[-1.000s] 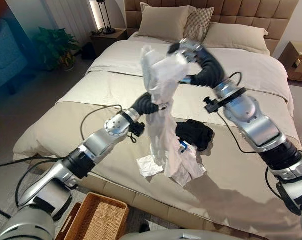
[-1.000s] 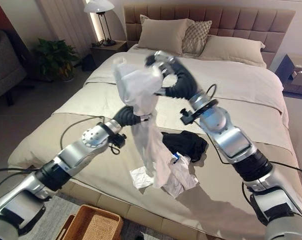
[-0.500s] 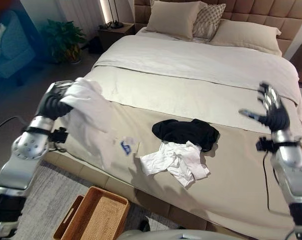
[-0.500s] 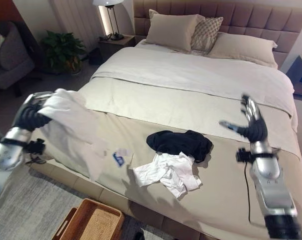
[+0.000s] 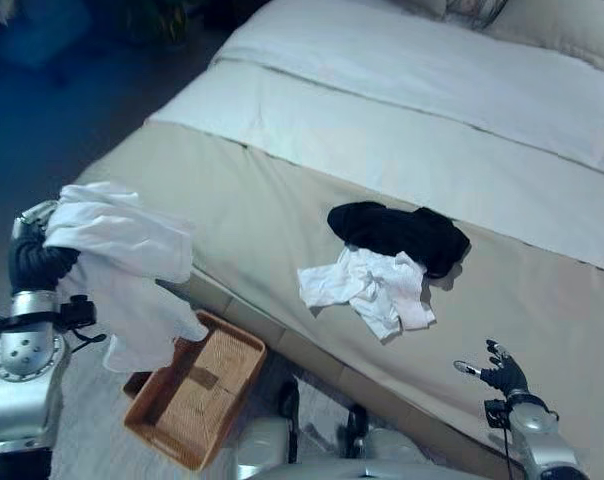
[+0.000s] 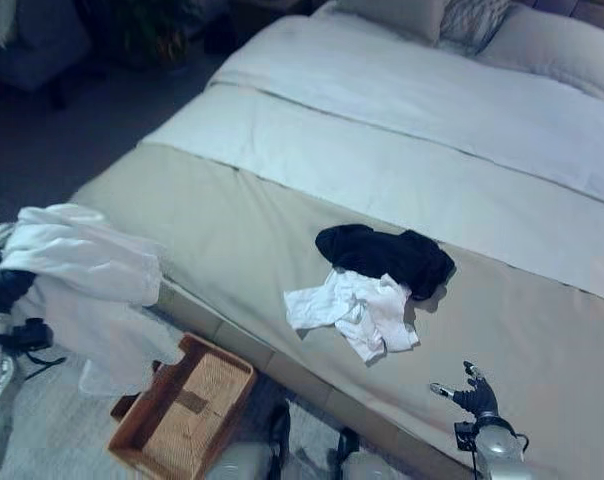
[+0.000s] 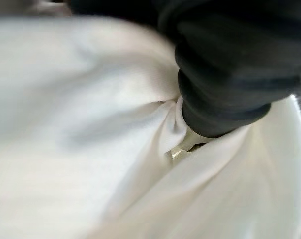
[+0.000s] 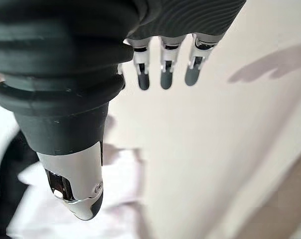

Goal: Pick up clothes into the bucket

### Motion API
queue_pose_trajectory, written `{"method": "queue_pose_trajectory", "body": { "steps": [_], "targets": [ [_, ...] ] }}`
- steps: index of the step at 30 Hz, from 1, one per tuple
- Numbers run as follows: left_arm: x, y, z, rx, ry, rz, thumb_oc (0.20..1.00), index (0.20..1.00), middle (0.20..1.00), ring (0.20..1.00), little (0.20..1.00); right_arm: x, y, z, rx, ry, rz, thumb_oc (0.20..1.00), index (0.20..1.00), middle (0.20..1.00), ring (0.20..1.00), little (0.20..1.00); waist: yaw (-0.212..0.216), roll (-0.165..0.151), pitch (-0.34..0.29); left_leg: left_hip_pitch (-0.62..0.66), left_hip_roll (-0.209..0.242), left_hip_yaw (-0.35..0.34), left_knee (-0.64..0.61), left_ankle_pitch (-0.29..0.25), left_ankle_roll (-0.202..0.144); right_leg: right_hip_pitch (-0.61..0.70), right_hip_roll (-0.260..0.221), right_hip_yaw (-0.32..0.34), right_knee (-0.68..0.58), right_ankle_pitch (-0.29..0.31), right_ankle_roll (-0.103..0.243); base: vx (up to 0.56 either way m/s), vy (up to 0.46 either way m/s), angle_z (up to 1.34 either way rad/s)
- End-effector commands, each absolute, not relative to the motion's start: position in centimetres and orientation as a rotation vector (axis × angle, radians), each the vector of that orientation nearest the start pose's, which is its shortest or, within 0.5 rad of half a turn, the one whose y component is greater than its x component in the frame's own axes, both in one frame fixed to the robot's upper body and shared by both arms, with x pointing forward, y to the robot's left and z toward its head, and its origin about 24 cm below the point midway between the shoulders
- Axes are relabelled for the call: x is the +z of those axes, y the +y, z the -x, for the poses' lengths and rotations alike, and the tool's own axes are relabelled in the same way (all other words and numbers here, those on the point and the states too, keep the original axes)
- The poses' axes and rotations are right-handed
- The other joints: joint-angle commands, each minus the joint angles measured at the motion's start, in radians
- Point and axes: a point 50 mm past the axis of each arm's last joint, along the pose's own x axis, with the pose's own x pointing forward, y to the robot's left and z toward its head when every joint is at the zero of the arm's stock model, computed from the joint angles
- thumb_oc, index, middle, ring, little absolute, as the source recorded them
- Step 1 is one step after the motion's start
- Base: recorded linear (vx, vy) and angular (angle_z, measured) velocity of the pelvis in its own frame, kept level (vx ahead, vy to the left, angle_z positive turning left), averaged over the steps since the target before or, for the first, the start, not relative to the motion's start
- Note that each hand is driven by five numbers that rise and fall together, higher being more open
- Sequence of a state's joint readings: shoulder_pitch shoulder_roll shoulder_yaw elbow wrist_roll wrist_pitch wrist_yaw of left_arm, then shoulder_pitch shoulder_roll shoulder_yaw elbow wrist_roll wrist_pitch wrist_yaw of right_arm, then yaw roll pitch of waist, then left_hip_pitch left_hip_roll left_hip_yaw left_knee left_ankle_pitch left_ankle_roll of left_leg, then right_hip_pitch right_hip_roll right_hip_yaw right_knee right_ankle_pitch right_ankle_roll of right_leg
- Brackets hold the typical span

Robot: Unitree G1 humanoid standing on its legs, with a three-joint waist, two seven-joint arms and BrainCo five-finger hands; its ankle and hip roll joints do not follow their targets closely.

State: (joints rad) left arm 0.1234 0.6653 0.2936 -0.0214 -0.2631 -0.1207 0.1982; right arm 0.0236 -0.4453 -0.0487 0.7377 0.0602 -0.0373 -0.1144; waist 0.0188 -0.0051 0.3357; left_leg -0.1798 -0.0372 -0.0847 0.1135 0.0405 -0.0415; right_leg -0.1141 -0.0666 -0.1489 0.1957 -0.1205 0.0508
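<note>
Beside bed, left hand [image 5: 34, 262] clutching white shirt [image 5: 122, 270], hanging just above woven basket [image 5: 194, 388]. Right hand [image 5: 502, 373] spread, idle. Carrying step; next: lower, release into basket. White garment [image 5: 367, 290], black garment [image 5: 402, 228] waiting on bed [image 5: 282, 180].

The right hand [image 8: 140, 55], fingers straight, hovers above the beige bedspread [image 8: 230, 149], near a white garment [image 8: 118, 186] and black garment [image 8: 11, 164].

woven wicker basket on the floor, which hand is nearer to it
Left. The left hand holds a white garment hanging just above and beside the woven wicker basket. The right hand is open, far across, over the beige bed cover.
</note>
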Motion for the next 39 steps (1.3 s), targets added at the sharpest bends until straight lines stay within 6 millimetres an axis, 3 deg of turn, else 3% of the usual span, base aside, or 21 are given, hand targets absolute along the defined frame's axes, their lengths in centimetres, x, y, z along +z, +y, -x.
{"method": "queue_pose_trajectory", "body": {
  "steps": [1,5,10,11,12,13,17,19,24,28,30,31,39],
  "targets": [
    [13.8,33.4,-22.0,0.497,-0.285,-0.489,0.200,0.200,0.200,0.200,0.200,-5.4,-31.2,-19.8,-0.348,0.562,0.446,1.000,1.000,1.000,1.000,1.000,0.008,-0.025,0.000,-0.070,-0.041,-0.026,0.161,-0.086,0.067,-0.084,-0.046,0.009,0.042,0.091,0.023,-0.19,0.062,-0.01],
    [10.6,34.1,-22.7,0.589,-0.157,-0.483,0.200,0.200,0.200,0.200,0.200,-4.8,-31.4,-20.7,-0.395,0.524,0.438,1.000,1.000,1.000,1.000,1.000,0.014,-0.040,0.056,-0.214,-0.046,-0.029,0.280,-0.103,0.074,-0.222,-0.056,0.017,0.149,0.070,0.014,-0.15,0.056,0.03],
    [9.5,34.3,-23.7,0.659,-0.103,-0.529,0.200,0.200,0.200,0.200,0.200,-4.4,-31.3,-20.9,-0.413,0.488,0.435,1.000,1.000,1.000,1.000,1.000,0.016,-0.052,0.106,-0.357,-0.064,-0.049,0.373,-0.106,0.072,-0.350,-0.073,-0.001,0.253,0.045,0.006,-0.12,0.026,0.07],
    [9.2,34.5,-24.2,0.693,-0.088,-0.532,0.200,0.200,0.200,0.200,0.200,-4.3,-31.3,-21.0,-0.426,0.474,0.426,1.000,1.000,1.000,1.000,1.000,0.014,-0.060,0.120,-0.404,-0.069,-0.063,0.423,-0.144,0.068,-0.394,-0.073,0.000,0.299,0.009,0.010,-0.06,-0.002,0.19],
    [9.2,34.4,-24.3,0.693,-0.091,-0.532,0.200,0.200,0.200,0.200,0.200,-4.3,-31.3,-21.0,-0.428,0.472,0.424,1.000,1.000,1.000,1.000,1.000,0.014,-0.060,0.123,-0.421,-0.070,-0.058,0.421,-0.114,0.069,-0.407,-0.077,-0.009,0.294,0.035,0.003,-0.04,-0.010,0.24],
    [9.2,34.9,-24.7,0.751,-0.082,-0.531,0.200,0.200,0.200,0.200,0.200,-4.2,-31.1,-21.1,-0.434,0.458,0.421,1.000,1.000,1.000,1.000,1.000,0.013,-0.068,0.140,-0.465,-0.071,-0.066,0.477,-0.158,0.067,-0.447,-0.071,-0.003,0.338,0.002,0.007,-0.11,0.009,0.14],
    [9.7,36.1,-25.0,0.843,-0.081,-0.534,0.200,0.200,0.200,0.200,0.200,-3.8,-30.5,-21.7,-0.434,0.417,0.403,1.000,1.000,1.000,1.000,1.000,0.014,-0.085,0.162,-0.558,-0.067,-0.073,0.545,-0.170,0.068,-0.530,-0.063,-0.008,0.385,-0.005,0.006,-0.06,-0.006,0.07],
    [11.1,37.6,-25.4,0.914,-0.089,-0.599,0.200,0.200,0.200,0.200,0.200,-3.6,-29.9,-22.1,-0.422,0.387,0.390,1.000,1.000,1.000,1.000,1.000,0.015,-0.098,0.183,-0.622,-0.065,-0.084,0.579,-0.172,0.067,-0.584,-0.065,-0.022,0.407,-0.005,0.010,-0.07,-0.017,-0.02],
    [12.6,37.7,-25.8,0.928,-0.134,-0.624,0.200,0.200,0.200,0.200,0.200,-3.7,-29.3,-22.1,-0.422,0.376,0.374,1.000,1.000,1.000,1.000,1.000,0.016,-0.111,0.184,-0.693,-0.070,-0.100,0.594,-0.170,0.064,-0.645,-0.071,-0.040,0.417,-0.008,0.013,-0.01,-0.009,0.14],
    [13.6,38.6,-26.6,0.959,-0.122,-0.674,0.200,0.200,0.200,0.200,0.200,-2.9,-28.8,-23.3,-0.412,0.325,0.370,1.000,1.000,1.000,1.000,1.000,0.009,-0.123,0.184,-0.771,-0.071,-0.106,0.626,-0.176,0.063,-0.716,-0.077,-0.047,0.448,-0.014,0.013,-0.01,0.017,0.05],
    [13.5,38.7,-26.7,0.964,-0.114,-0.675,0.498,0.498,0.498,0.498,0.498,-2.7,-28.6,-23.6,-0.407,0.315,0.367,1.000,1.000,1.000,1.000,1.000,0.008,-0.124,0.184,-0.786,-0.072,-0.106,0.635,-0.180,0.063,-0.733,-0.077,-0.047,0.459,-0.016,0.012,0.00,0.022,0.02],
    [13.3,38.8,-26.7,0.978,-0.104,-0.670,1.000,1.000,1.000,1.000,1.000,-2.6,-28.4,-23.8,-0.403,0.307,0.367,1.000,1.000,1.000,1.000,1.000,0.006,-0.126,0.184,-0.796,-0.072,-0.105,0.643,-0.184,0.065,-0.743,-0.077,-0.045,0.466,-0.018,0.012,0.00,0.040,0.03],
    [12.9,38.9,-26.7,1.000,-0.069,-0.684,1.000,1.000,1.000,1.000,1.000,-2.5,-27.5,-24.3,-0.381,0.297,0.367,1.000,1.000,1.000,1.000,1.000,-0.007,-0.134,0.184,-0.836,-0.068,-0.097,0.659,-0.197,0.069,-0.778,-0.078,-0.045,0.457,-0.013,0.019,0.01,0.028,-0.02]
  ]
}}
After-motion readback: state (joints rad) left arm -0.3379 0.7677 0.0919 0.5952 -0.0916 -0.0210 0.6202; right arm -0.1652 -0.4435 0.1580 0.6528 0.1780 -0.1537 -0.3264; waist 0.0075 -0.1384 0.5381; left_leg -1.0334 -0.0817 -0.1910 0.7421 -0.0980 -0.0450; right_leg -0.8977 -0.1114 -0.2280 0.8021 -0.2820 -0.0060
